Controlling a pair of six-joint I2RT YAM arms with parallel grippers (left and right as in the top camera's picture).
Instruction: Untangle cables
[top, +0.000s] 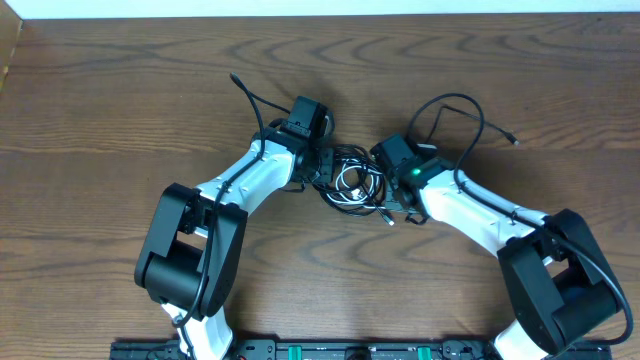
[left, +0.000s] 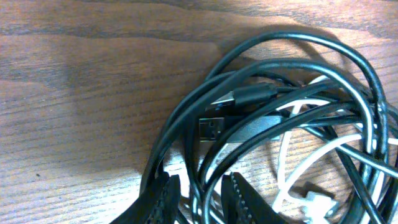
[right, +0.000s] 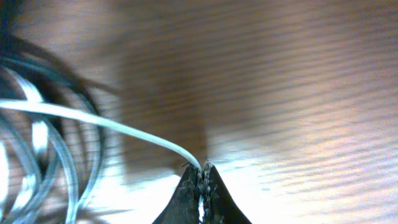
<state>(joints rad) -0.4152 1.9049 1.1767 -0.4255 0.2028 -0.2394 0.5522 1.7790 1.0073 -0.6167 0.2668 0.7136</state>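
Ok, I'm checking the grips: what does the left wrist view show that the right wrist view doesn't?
Left wrist only: a USB plug, and the left gripper with black cables between its fingers. Right wrist only: the right gripper shut on the white cable. Both: the white cable and the wooden table.

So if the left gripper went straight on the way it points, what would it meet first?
The black cables: loops run between the left gripper's fingers, with a USB plug lying just ahead. Depth is hard to judge.
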